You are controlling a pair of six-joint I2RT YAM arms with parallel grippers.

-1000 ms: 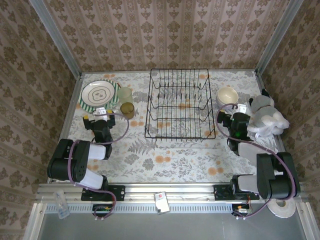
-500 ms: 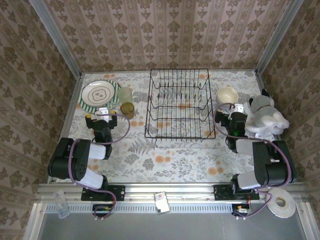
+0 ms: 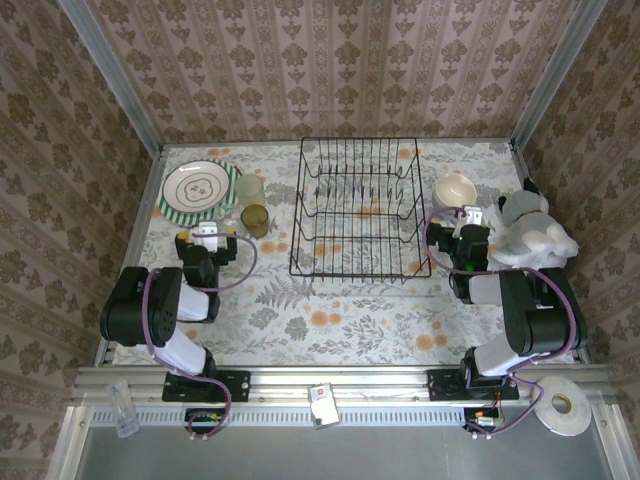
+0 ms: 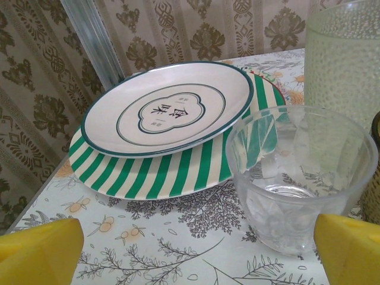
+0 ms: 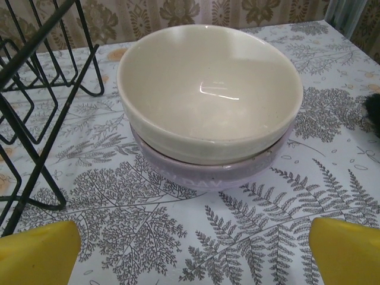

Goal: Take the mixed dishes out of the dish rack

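Two groups of dishes stand on the floral table (image 3: 330,325), one on each side of the dish rack (image 3: 360,274), which sits at the middle of the top view. At the rack's 10 o'clock lies a green-striped plate (image 4: 178,175) with a smaller, green-rimmed white plate (image 4: 166,110) resting on it. At 3 o'clock from those plates stands a frosted tumbler (image 4: 341,59), and at the tumbler's 6 o'clock a small amber cup (image 3: 254,218). A clear tumbler (image 4: 300,178) stands upright just in front of the striped plate, at about 1 o'clock from the left gripper (image 4: 193,255) in the left wrist view. That gripper's yellow fingertips (image 4: 35,252) are spread wide at the lower corners of the view, gripping nothing and touching nothing. At the rack's 3 o'clock a cream bowl (image 5: 208,89) sits nested in a lilac bowl (image 5: 219,172), both upright on the table and apart from the rack's wires. The right gripper (image 5: 193,252) faces them from 6 o'clock, its jaws likewise fully apart and empty, short of the bowls. A white-grey soft toy (image 3: 530,235) lies at 3 o'clock from the right gripper, beside the arm. A tape roll (image 3: 560,405) lies off the table toward the 5 o'clock corner of the top view.
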